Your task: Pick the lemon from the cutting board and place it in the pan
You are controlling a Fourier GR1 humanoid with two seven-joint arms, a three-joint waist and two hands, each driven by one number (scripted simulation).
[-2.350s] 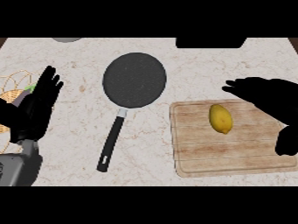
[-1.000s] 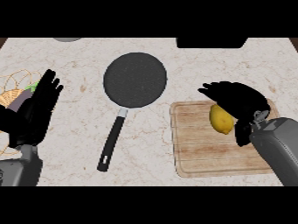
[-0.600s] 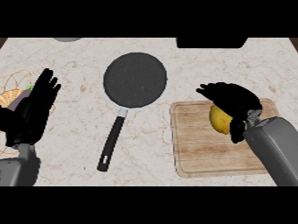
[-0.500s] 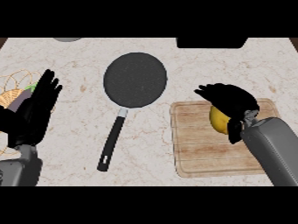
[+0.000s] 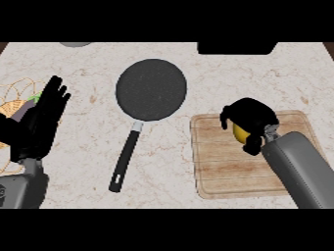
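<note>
Right hand [image 5: 250, 117] curled round lemon [image 5: 239, 132] on cutting board [image 5: 227, 166].
Pan [image 5: 151, 89] sits left of the board; left hand [image 5: 37, 122] open, fingers up, further left.

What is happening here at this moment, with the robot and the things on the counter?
The robot's right hand is curled round the lemon, which is over the cutting board. The pan lies to the board's left, with nothing in it. The left hand rests open at the left, in front of a wire basket.
</note>
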